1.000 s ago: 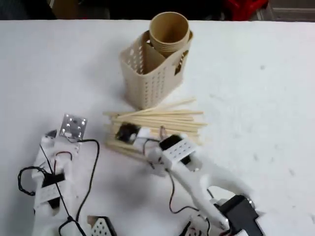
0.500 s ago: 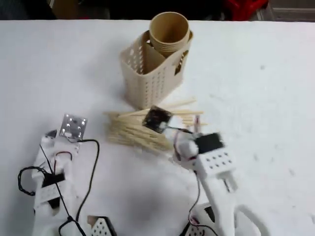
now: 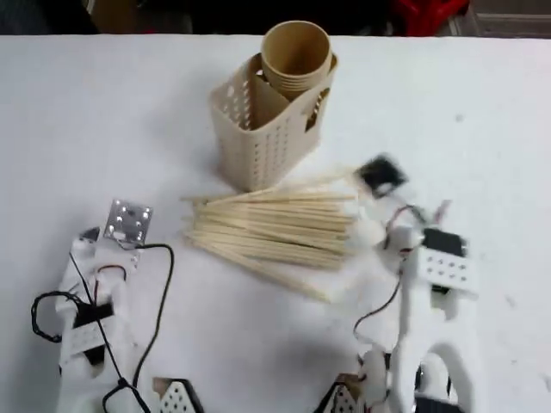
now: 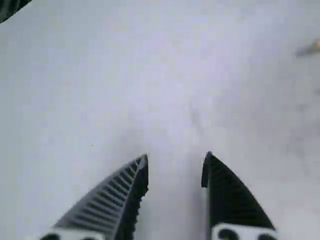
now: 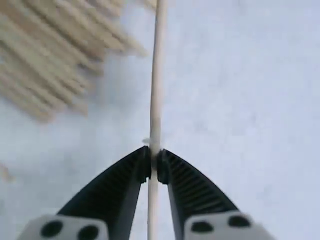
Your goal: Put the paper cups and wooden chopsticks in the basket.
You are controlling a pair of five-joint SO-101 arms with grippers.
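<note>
Since 1 s ago the right arm (image 3: pixel 435 275) has swung from the near-left side of the chopstick pile (image 3: pixel 275 228) across to its right end; left arm (image 3: pixel 90 301) hasn't shifted, basket (image 3: pixel 258 142) and pile are in the same spot.

Hard to see: in high view the right arm's front end is smeared and sits under its black wrist cam, so the fingers can't be made out there. Right wrist view settles it: right gripper (image 5: pixel 153 162) is pinched tight on 1 single chopstick (image 5: pixel 159 75), which is cut off at both frame edges, w/ pile ends just beside it. Left gripper (image 4: pixel 175 162) has its jaws apart, nothing between them, over bare table (image 3: pixel 103 112). Tan sliver (image 4: pixel 312 47) at that view's edge, can't tell what it is.

Counts: 2 arms, 1 basket standing upright beyond the pile, 1 stack of paper cups (image 3: pixel 297 52) nested in its far-right compartment, lower parts hidden by the basket wall. Several rims show; exact no. unclear. Chopsticks in pile are too many and too overlapped to count; they lie on the table, roughly side by side
</note>
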